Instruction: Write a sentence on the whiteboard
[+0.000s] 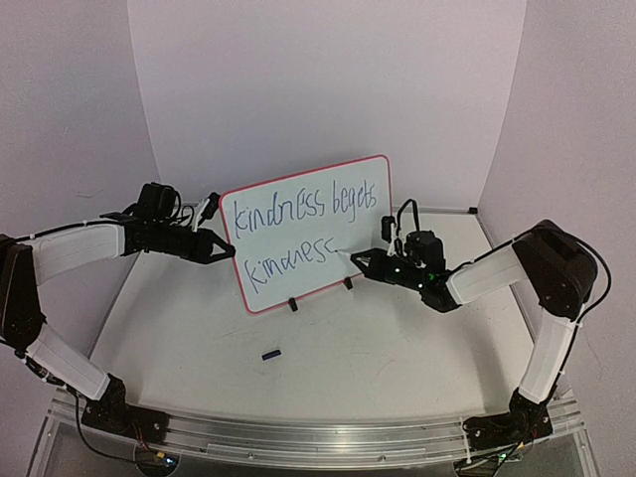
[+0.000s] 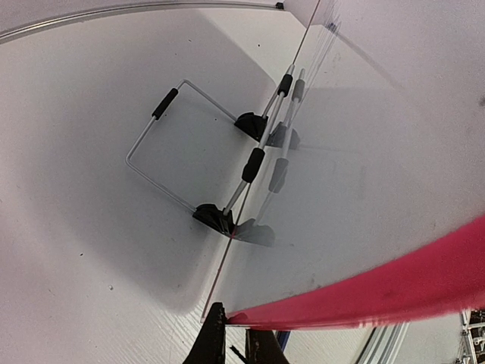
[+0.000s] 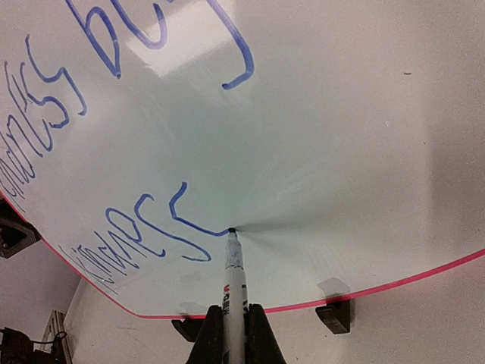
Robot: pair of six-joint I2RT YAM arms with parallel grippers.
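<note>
The whiteboard (image 1: 308,231) stands tilted on two small black feet in the middle of the table, red-rimmed. The sentence (image 1: 298,209) is in blue: "kindness begets" on top, "kindness" below. My right gripper (image 3: 233,322) is shut on a white marker pen (image 3: 236,284). The pen's tip touches the whiteboard (image 3: 326,144) at the end of the last blue stroke of the sentence (image 3: 151,227). My left gripper (image 2: 232,337) is shut on the whiteboard's red rim (image 2: 364,292), at the board's left edge. In the top view the left gripper (image 1: 225,248) and right gripper (image 1: 358,260) flank the board.
A small dark cap (image 1: 271,353) lies on the table in front of the board. Behind the board a wire stand (image 2: 163,148) with black sleeves props it up. A metal rail (image 1: 318,437) runs along the near edge, and white walls close in at both sides and at the back.
</note>
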